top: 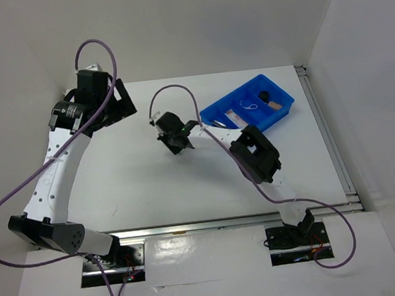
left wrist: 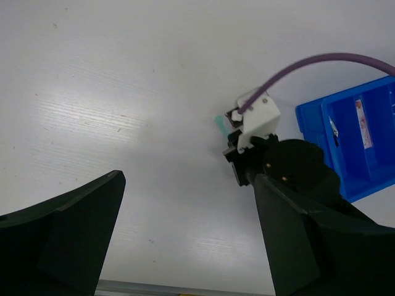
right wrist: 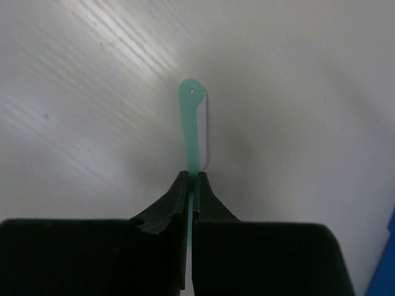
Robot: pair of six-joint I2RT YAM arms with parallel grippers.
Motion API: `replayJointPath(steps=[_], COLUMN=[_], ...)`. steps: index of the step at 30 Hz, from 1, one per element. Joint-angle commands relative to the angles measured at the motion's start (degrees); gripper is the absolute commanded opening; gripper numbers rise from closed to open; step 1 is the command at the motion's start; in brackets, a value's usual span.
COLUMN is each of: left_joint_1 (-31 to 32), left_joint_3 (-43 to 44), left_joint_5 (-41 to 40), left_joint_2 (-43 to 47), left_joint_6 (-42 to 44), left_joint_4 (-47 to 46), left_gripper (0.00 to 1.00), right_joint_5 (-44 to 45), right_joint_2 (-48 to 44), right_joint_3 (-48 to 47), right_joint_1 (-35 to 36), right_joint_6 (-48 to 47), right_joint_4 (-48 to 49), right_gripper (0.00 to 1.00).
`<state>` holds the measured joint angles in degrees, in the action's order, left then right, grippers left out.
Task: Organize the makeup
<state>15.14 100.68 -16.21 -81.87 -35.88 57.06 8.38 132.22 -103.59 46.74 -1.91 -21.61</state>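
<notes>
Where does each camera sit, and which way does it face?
Top external: above, behind the robot, facing down at the table; left arm, right arm show.
Left wrist: facing the right gripper across the table; left fingers frame it.
Right wrist: facing down at the mint-green stick, pinched by right fingers.
Both wrist views show the mint-green stick.

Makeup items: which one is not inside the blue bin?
The mint-green stick: the right end effector pinches it over the white table, while the other visible pieces lie in compartments of the blue bin.
</notes>
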Motion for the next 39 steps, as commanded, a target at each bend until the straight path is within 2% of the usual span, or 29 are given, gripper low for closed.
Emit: replayJointPath(steps=[1, 5, 7, 11, 15, 20, 24, 34, 37, 38, 39], left_joint_1=[-0.19, -0.19, -0.19, -0.19, -0.19, -0.19, -0.19, -0.19, -0.19, -0.19, -0.19], left_joint_3=[0.30, 0.30, 0.30, -0.83, -1.54, -2.07, -2.60, -3.65, -4.18, -4.18, -4.18], left_joint_5=[-0.75, -0.15, 0.56, 1.97, 2.50, 4.25, 5.66, 5.66, 5.66, 5.66, 6.36], left_joint_2=[1.80, 1.80, 1.27, 1.27, 1.27, 1.27, 1.27, 0.75, 0.74, 0.74, 0.74], left_joint_6=[1.86, 2.48, 2.48, 3.00, 3.62, 3.62, 3.62, 3.09, 2.57, 2.57, 2.57], left_joint_4=[-1.42, -1.95, -1.95, -2.48, -3.09, -3.62, -4.15, -4.15, -4.15, -4.15, -4.15], left_gripper=[1.00, 1.00, 1.00, 1.00, 1.00, 1.00, 1.00, 1.00, 1.00, 1.00, 1.00], right_joint_5=[-2.30, -10.47, -12.24, -11.47, -3.04, 7.52, 8.92, 10.69, 11.22, 11.22, 11.91], right_joint_2=[-11.88, -23.56, -26.13, -30.18, -31.85, -31.07, -27.64, -17.62, -15.51, -15.50, -15.50], right_joint_3=[6.02, 10.77, 10.78, 10.78, 12.87, 16.22, 16.84, 12.54, 10.35, 9.47, 9.46], right_joint_1=[-2.43, -6.74, -9.89, -16.67, -23.26, -28.54, -33.63, -37.51, -37.51, -37.51, -37.51], right_joint_6=[3.66, 7.62, 9.55, 10.88, 8.69, 3.41, 0.95, -0.11, -0.11, 0.59, 0.59], right_joint_4=[0.15, 1.30, 1.30, -3.43, -6.52, -3.80, -1.52, -0.37, -0.37, -0.89, -0.89], right_gripper=[0.00, 0.00, 0.00, 0.00, 0.00, 0.00, 0.00, 0.00, 0.11, 0.24, 0.31])
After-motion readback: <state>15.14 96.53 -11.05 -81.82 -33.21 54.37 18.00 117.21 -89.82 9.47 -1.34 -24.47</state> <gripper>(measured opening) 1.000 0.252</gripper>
